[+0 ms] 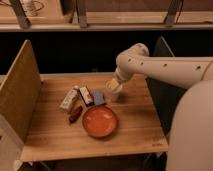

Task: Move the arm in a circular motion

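Camera view | arm (pixel 160 67) rigid, heavy, nothing to grasp | hand (pixel 114 85) just at cup (pixel 113 94) near bench (pixel 135 131) back edge | hand state cannot tell | cup light, tips easily

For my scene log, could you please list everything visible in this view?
table: one, light wood, centre.
bowl: one, orange-red, front middle of the table.
cup: one, white, behind the bowl.
blue packet: one, blue, left of the cup.
red-and-white packet: one, beside the blue packet.
white packet: one, white, farthest left.
dark stick: one, dark red, left of the bowl.
pegboard panel: one, tan, the table's left edge.
arm: one, cream-white, extends from the right.
gripper: one, tan, over the cup.
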Controlling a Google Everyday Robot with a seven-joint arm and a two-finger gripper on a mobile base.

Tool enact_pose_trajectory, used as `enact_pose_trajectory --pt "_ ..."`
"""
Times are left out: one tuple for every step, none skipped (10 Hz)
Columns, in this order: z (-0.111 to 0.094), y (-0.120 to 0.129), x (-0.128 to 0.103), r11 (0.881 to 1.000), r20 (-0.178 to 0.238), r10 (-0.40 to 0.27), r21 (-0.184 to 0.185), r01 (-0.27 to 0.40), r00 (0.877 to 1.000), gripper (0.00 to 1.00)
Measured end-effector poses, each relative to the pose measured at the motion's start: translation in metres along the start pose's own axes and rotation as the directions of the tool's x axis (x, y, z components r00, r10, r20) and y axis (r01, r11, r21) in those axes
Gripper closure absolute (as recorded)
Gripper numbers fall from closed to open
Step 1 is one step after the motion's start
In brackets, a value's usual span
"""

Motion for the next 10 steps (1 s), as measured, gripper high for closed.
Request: enact_pose_trajectory --pt "0.01 0.007 -0.019 1.0 0.013 -0.009 -0.012 0.009 1.0 0.2" --pt "0.019 0.021 -0.041 0.999 0.028 -0.032 -0.031 0.033 0.999 0.2" --pt "0.027 0.04 -0.061 0.996 0.047 -0.058 -0.066 0.061 0.997 0.2" --pt "0.033 0.063 -0.074 0.99 0.062 -0.087 -0.106 0.093 0.994 0.2" --pt "0.036 0.081 -0.08 0.983 0.073 -0.111 -0.139 0.121 0.991 0.2" --pt "0.036 0.106 -0.086 0.97 0.09 -0.146 -0.18 0.16 0.985 0.2" --pt "0.032 0.135 -0.084 0.953 0.106 -0.182 -0.226 0.202 0.978 0.2" --pt "0.029 0.15 -0.078 0.942 0.111 -0.196 -0.255 0.219 0.974 0.2" --pt "0.023 0.166 -0.066 0.93 0.112 -0.204 -0.287 0.228 0.973 0.2" --pt "0.018 0.174 -0.05 0.926 0.103 -0.202 -0.305 0.224 0.974 0.2"
